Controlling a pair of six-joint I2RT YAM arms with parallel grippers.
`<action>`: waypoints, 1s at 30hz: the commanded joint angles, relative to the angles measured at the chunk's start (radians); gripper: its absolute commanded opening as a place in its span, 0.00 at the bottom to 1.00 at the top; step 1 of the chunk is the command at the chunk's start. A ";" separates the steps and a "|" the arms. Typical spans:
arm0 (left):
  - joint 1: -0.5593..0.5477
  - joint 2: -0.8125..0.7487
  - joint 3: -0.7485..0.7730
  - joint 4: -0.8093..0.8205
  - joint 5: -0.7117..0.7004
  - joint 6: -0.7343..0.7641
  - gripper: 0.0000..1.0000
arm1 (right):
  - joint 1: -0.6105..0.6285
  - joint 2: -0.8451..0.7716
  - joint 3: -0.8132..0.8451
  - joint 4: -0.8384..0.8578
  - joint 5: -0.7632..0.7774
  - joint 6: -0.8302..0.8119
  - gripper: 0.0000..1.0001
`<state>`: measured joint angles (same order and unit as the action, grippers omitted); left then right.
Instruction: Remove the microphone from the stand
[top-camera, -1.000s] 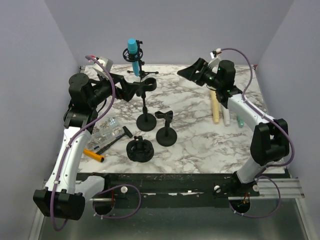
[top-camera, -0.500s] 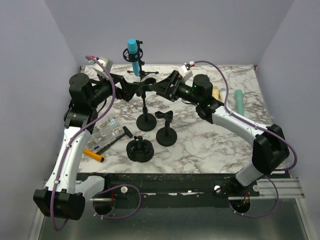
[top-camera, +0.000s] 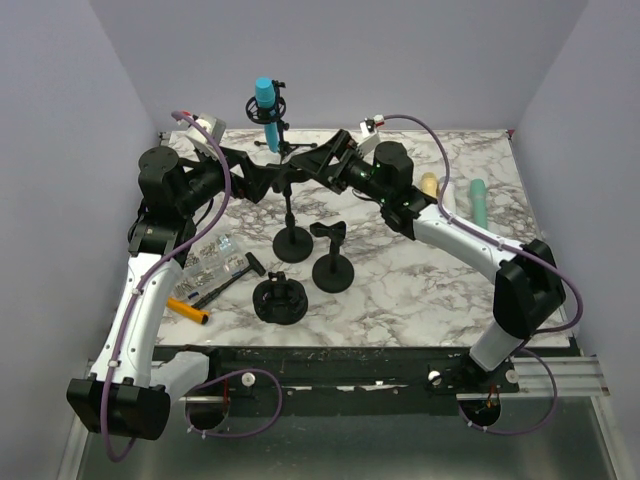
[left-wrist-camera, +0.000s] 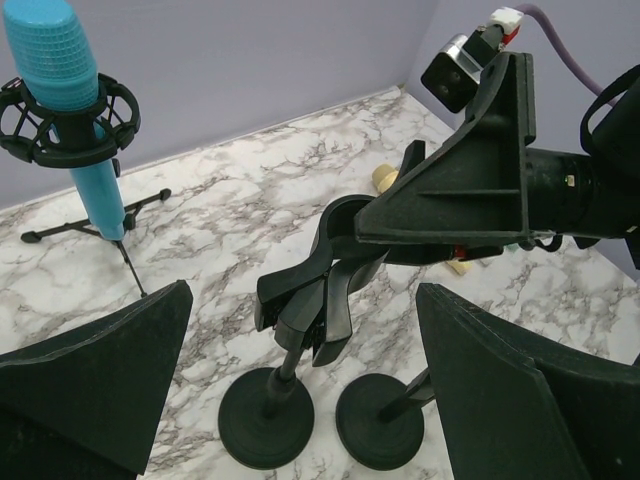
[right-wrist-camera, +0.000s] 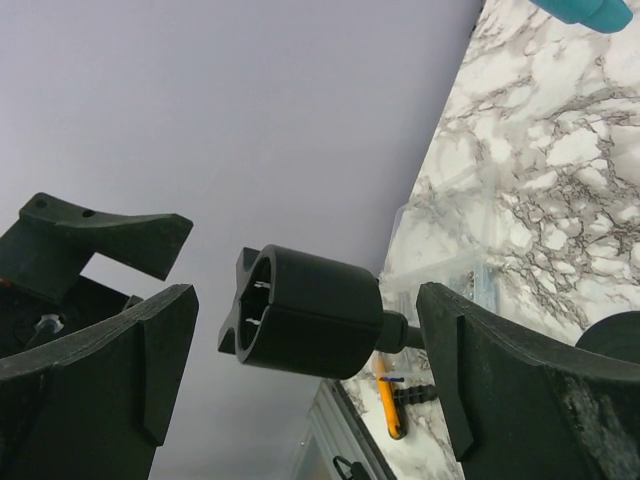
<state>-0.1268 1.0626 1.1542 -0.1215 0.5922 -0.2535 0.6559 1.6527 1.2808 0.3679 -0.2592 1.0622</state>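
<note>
Flanking the black microphone (right-wrist-camera: 300, 325), which sat clipped atop the stand (top-camera: 293, 243) mid-table, the right gripper (top-camera: 322, 166) and left gripper (left-wrist-camera: 302, 292) both gaped apart; pulling unbraced could likely topple the light stand.

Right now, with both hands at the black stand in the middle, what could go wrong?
The open right hand and open left hand crowd one black round-based stand; they could collide. The black cylindrical microphone sits inside the right hand, not yet gripped; an off-centre close could slip. The stand's foot looks small; a sideways pull might tip it.
</note>
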 joint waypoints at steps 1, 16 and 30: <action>-0.004 0.000 -0.004 0.003 -0.018 -0.005 0.98 | 0.033 0.051 0.048 -0.023 0.044 -0.044 0.99; 0.005 0.025 0.009 0.003 0.011 -0.027 0.99 | 0.081 0.034 -0.148 -0.142 0.226 -0.157 0.94; 0.024 0.046 0.008 0.027 0.048 -0.062 0.98 | 0.083 0.116 -0.185 -0.184 0.209 -0.208 0.98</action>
<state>-0.1184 1.0912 1.1538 -0.1181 0.5957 -0.2829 0.7322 1.6775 1.1580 0.4366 -0.0723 0.9630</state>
